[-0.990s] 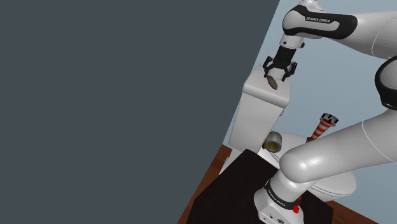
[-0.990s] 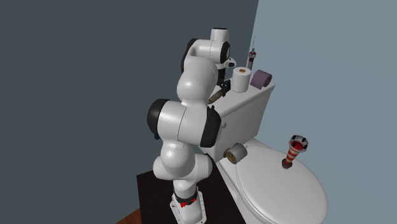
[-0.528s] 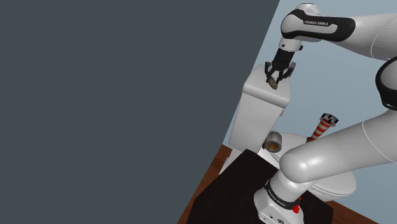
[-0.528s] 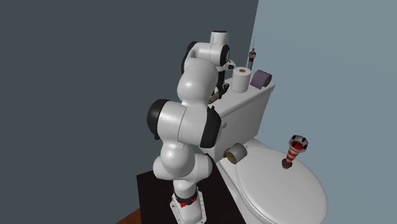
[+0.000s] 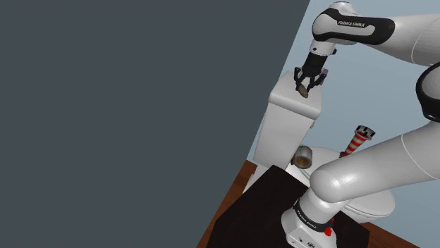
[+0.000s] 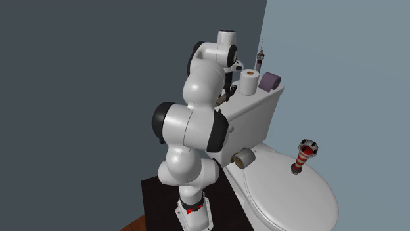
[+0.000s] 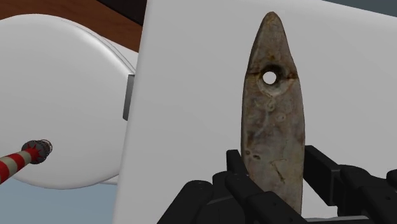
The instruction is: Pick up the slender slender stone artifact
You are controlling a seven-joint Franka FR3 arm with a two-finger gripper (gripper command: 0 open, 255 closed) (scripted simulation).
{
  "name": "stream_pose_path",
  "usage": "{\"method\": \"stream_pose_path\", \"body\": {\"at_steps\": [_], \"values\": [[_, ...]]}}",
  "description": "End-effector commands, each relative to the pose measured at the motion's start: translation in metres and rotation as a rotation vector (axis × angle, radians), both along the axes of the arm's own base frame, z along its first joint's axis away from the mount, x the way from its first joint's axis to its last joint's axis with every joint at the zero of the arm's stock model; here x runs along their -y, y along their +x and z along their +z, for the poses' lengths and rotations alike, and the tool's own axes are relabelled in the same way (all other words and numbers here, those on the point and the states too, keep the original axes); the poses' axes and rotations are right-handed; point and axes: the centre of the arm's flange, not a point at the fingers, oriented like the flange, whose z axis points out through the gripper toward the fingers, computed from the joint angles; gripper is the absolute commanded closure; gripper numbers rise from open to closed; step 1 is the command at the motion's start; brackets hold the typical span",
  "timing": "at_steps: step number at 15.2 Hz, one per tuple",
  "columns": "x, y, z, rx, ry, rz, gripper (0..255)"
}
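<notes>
The slender stone artifact (image 7: 273, 127) is a grey-brown, pointed blade with a small hole near its tip. It lies flat on the white toilet tank lid (image 7: 191, 127). My gripper (image 7: 275, 170) is down over its blunt end, and the black fingers (image 7: 236, 167) press against both of its sides. In the shoulder view the gripper (image 5: 305, 83) sits low on the tank lid (image 5: 285, 100), with the stone (image 5: 303, 91) brownish between the fingers. In the second exterior view my own arm hides most of the hand.
A toilet roll (image 6: 248, 82), a purple object (image 6: 270, 81) and a thin dark bottle (image 6: 261, 61) stand further along the tank. A red-and-white striped item (image 5: 356, 141) and a small metal can (image 5: 303, 158) sit on the toilet seat (image 6: 289, 190). A dark wall is close beside the tank.
The fingers stood wide apart above the stone a second ago. The hand has since dropped slightly and the fingers have closed in on the stone's sides.
</notes>
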Motion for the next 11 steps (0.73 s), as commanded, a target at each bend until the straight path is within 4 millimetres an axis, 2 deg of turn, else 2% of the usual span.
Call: {"method": "stream_pose_path", "body": {"at_steps": [1, 11], "values": [[0.0, 0.0, 0.009, 0.0, 0.0, 0.0, 255], [0.0, 0.0, 0.062, 0.0, 0.0, 0.0, 255]]}}
